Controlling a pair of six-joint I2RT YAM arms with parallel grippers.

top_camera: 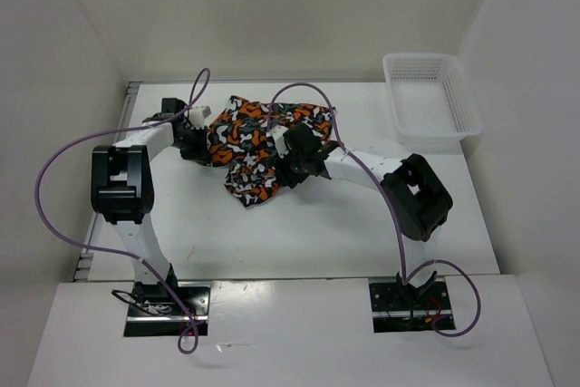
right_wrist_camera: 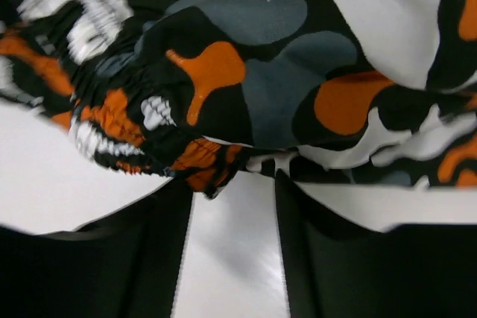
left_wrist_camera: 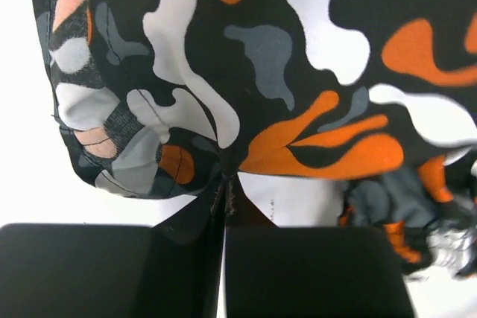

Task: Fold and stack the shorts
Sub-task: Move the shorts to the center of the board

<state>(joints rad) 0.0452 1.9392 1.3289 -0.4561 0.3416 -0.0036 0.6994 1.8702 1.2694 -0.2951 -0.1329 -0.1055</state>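
The camouflage shorts [top_camera: 258,147] lie crumpled on the white table, between the two arms. My left gripper [top_camera: 201,138] is at their left edge. In the left wrist view it [left_wrist_camera: 226,188] is shut, pinching a fold of the shorts [left_wrist_camera: 246,72] at its tips. My right gripper [top_camera: 288,156] is over the right side of the shorts. In the right wrist view it [right_wrist_camera: 231,180] is open, with bare table showing between the fingers. The gathered waistband [right_wrist_camera: 119,124] and the cloth [right_wrist_camera: 298,87] lie just at and beyond its fingertips.
A white plastic mesh basket [top_camera: 430,101] stands at the back right of the table. White walls close in the table at the back and on both sides. Purple cables [top_camera: 68,156] loop off both arms.
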